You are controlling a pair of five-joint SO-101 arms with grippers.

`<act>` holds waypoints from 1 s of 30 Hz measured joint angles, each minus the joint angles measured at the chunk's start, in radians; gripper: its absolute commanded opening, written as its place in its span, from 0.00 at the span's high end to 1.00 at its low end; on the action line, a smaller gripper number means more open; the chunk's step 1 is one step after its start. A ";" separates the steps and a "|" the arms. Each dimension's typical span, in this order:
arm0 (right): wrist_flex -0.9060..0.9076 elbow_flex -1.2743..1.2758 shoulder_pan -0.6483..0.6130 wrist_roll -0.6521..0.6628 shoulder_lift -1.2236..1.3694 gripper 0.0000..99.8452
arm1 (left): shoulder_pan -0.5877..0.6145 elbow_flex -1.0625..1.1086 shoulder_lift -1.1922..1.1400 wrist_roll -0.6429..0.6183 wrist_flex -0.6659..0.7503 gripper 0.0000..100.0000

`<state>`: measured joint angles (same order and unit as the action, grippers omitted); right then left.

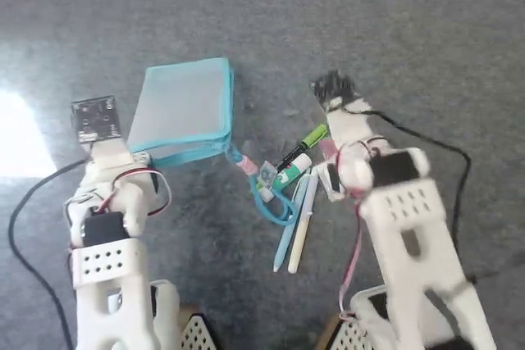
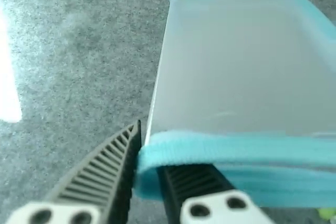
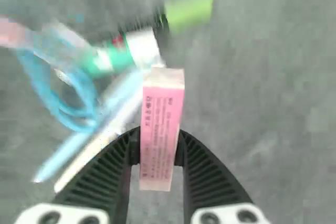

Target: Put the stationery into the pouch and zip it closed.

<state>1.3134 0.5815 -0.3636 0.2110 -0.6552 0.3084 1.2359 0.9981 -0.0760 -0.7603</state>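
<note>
Left hand (image 2: pixel 149 156) is clamped on the pouch (image 2: pixel 236 77) at its zip edge, with the pouch lying left of the table's middle. Right hand (image 3: pixel 156 142) pinches the pink eraser (image 3: pixel 161 103), just beside the pens (image 1: pixel 295 219) at mid-table.

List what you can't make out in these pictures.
1. Right wrist view: the pale blue and white pens beyond the pink rectangular eraser are blurred, so their number is unclear.
2. Left wrist view: the frosted, teal-trimmed pouch runs off the frame edge, so how far its zip is open is unclear.
3. High view: the pouch's frosted wall veils any contents.
</note>
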 measured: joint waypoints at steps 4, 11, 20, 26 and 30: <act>0.078 -0.109 -0.224 0.002 -0.029 0.99 | -0.086 0.028 0.000 0.000 0.000 0.99; 0.081 -0.187 -0.382 -0.028 0.184 0.99 | -0.242 0.080 0.000 0.038 0.044 0.99; 0.078 -0.206 -0.387 -0.064 0.348 0.99 | -0.396 0.091 0.000 0.040 0.080 0.99; 0.098 -0.325 -0.348 -0.103 0.473 0.99 | -0.410 0.107 0.000 0.061 0.094 0.99; 0.157 -0.430 -0.327 -0.129 0.603 0.99 | -0.414 0.112 0.000 0.078 0.104 0.99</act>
<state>1.4699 0.1519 -0.6905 0.0821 -0.0522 -0.1059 1.3479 0.9981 0.0023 -0.6559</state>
